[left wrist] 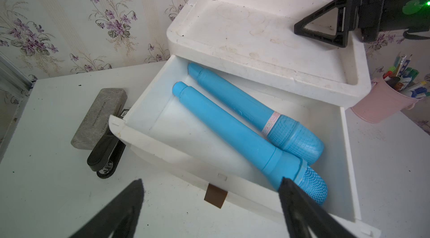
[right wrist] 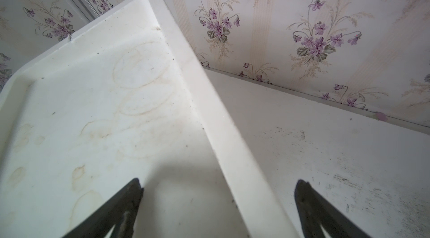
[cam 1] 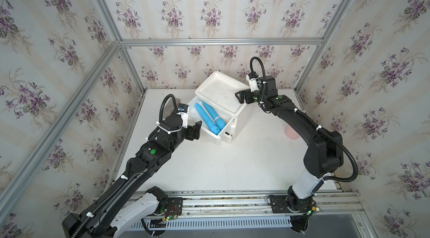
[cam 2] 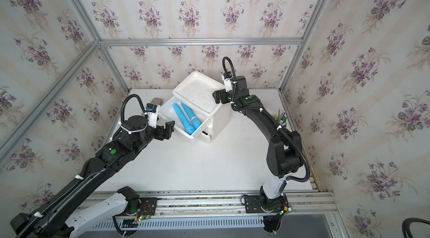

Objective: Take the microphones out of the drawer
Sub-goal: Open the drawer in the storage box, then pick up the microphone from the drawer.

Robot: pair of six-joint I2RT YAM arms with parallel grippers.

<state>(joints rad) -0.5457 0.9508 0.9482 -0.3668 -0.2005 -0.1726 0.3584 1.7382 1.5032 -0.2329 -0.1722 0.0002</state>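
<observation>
We are looking at a white drawer unit [cam 1: 242, 118] standing at an angle near the back of the worktop [cam 1: 221, 167]. Its top drawer [left wrist: 176, 157] is standing pulled out, and two blue toy microphones are lying side by side inside it, both heads pointing toward the drawer's right-hand side wall. The banded microphone [left wrist: 244, 104], with a pink ring below its head, is lying nearer the unit's body. The plain microphone [left wrist: 228, 132] is lying close against it, toward the middle of the drawer.

The left gripper [cam 1: 196, 131] is hanging released just outside the drawer front, its jaws spread wide and grasping nothing. In the left wrist view a brown pull tab [left wrist: 216, 196] on the drawer front is showing between its fingers.

The right gripper [cam 1: 239, 98] is hovering at a corner of the unit's recessed tray top [cam 1: 217, 72], also released and empty. In the right wrist view its jaws are straddling the tray's rim, one finger over the stained tray floor and one over the worktop beyond. We cannot tell whether it is touching the rim.

Beside the drawer's far side, a grey case [left wrist: 100, 118] and a black stapler [left wrist: 104, 155] are lying together on the worktop. A pink cup [left wrist: 381, 106] full of pens is standing on the other side of the unit.
</observation>
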